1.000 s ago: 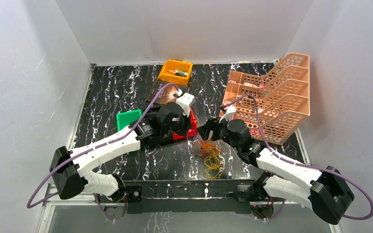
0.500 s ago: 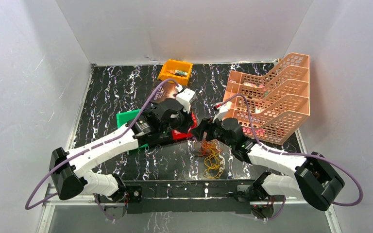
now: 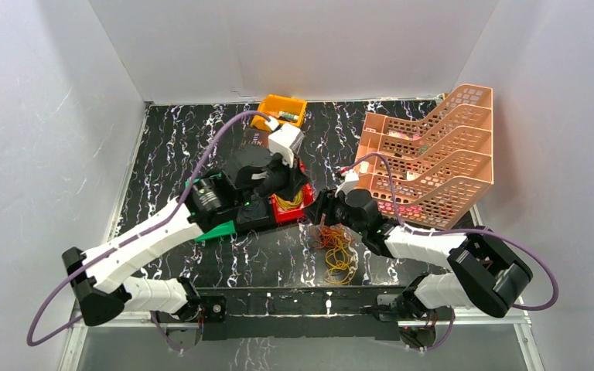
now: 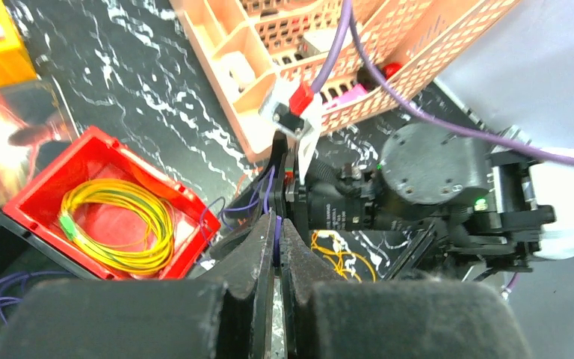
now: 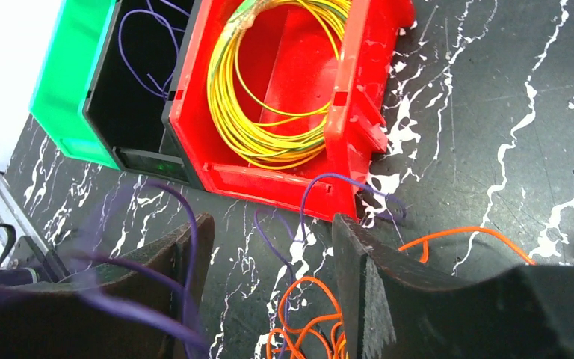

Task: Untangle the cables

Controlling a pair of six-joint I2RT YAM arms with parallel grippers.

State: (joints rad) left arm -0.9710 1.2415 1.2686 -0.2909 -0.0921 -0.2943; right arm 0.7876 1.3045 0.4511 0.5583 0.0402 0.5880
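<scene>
A tangle of orange and yellow cables [image 3: 337, 249] lies on the table between the arms. My left gripper [image 4: 276, 228] is shut on a thin purple cable [image 4: 276, 223] and holds it up above the red bin [image 4: 194, 247]; in the top view it [image 3: 298, 188] hangs over that bin. A yellow cable coil [image 5: 269, 82] lies in the red bin [image 5: 344, 112]. My right gripper [image 5: 273, 224] is open just above the table, its jaws either side of purple strands [image 5: 321, 183] and orange loops [image 5: 306, 307]. More purple loops [image 5: 146, 52] lie in a black bin.
A green bin [image 3: 218, 230] stands beside the black and red bins. A yellow bin [image 3: 280, 112] and a dark book [image 3: 254, 139] are at the back. Stacked salmon trays [image 3: 433, 154] fill the right side. The left gripper is well above the right one near the red bin.
My left arm has risen almost straight up, lifting the purple cable. My right gripper has lowered toward the table.
</scene>
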